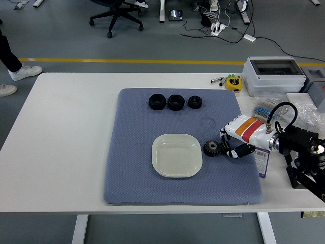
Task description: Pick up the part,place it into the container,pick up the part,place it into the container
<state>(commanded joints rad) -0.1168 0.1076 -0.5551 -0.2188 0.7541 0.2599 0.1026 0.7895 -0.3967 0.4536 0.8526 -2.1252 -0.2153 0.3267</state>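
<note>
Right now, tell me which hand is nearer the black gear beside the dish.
Right. The right hand sits just right of the gear, its fingers closing beside it on the blue mat. The left hand is not in view.

Black gear (pixel 211 148) flat, just right of empty cream dish (pixel 176 155).

Right hand (pixel 229 145) fingers too small: contact with gear (pixel 212 148) unclear. Person's leg (pixel 10 53) cut off.
</note>
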